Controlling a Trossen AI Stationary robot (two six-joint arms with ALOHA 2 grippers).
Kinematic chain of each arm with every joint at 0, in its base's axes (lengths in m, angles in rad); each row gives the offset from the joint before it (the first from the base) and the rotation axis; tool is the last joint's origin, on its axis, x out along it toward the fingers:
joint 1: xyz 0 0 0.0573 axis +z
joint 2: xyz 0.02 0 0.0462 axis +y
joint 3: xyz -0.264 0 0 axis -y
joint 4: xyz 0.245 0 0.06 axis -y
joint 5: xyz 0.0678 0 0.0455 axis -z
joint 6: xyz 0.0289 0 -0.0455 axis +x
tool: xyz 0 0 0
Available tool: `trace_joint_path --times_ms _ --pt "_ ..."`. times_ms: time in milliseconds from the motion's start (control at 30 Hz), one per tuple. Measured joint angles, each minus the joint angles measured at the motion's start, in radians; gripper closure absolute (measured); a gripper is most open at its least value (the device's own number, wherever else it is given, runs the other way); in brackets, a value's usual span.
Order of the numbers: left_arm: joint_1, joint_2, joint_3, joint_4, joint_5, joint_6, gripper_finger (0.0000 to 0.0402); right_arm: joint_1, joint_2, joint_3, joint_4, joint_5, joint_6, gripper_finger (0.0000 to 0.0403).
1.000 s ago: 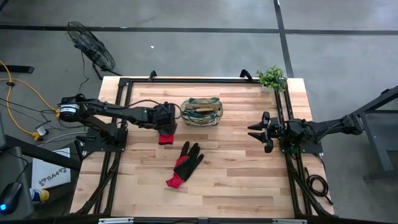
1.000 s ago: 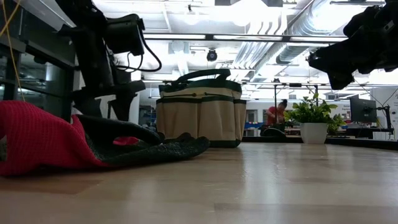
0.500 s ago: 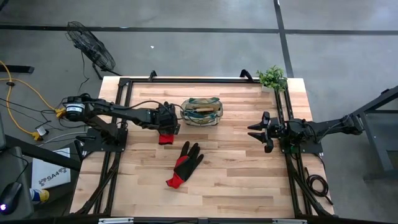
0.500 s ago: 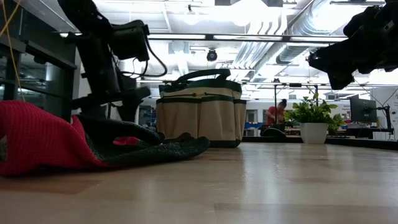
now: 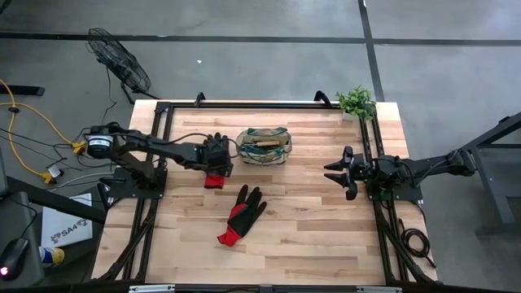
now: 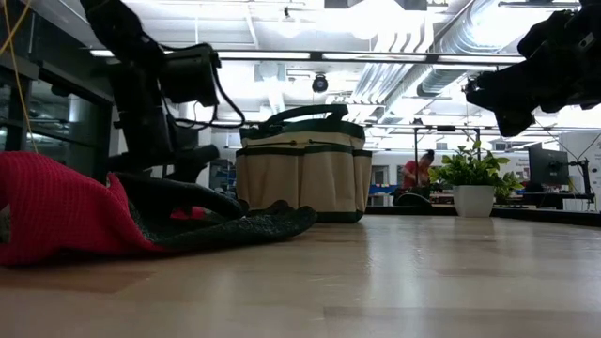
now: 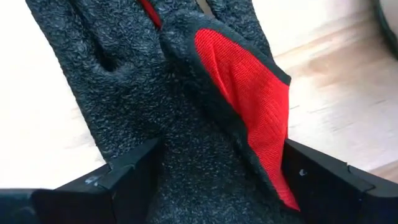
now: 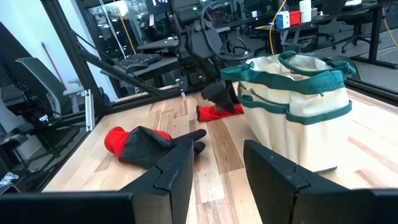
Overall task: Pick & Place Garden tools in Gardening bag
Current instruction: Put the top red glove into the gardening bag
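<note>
Glove (image 7: 205, 124) lies between the spread fingers of the left gripper (image 5: 216, 155), not yet pinched; its long axis runs straight on from the wrist, and seen from above its red cuff (image 5: 213, 181) pokes out at 6 o'clock from the gripper. Bag (image 5: 264, 146) sits just beside, at 3 o'clock, so the left arm is far nearer than the right gripper (image 5: 338, 172), which waits half-open and empty well off at 3. A second glove (image 5: 241, 214) lies at 5 o'clock on the wood table (image 5: 309, 236). Beyond is a workshop hall with a person (image 6: 413, 174) far back
</note>
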Motion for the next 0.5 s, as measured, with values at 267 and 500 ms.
trace_joint_path --times_ms 267,500 --pt "-0.002 0.014 -0.072 0.087 0.004 -0.020 0.0096 0.000 0.000 0.000 0.000 0.000 0.000 0.0268" --pt "0.000 0.014 -0.075 0.075 0.018 -0.022 0.0148 0.000 0.000 0.000 0.000 0.000 0.000 0.0268"
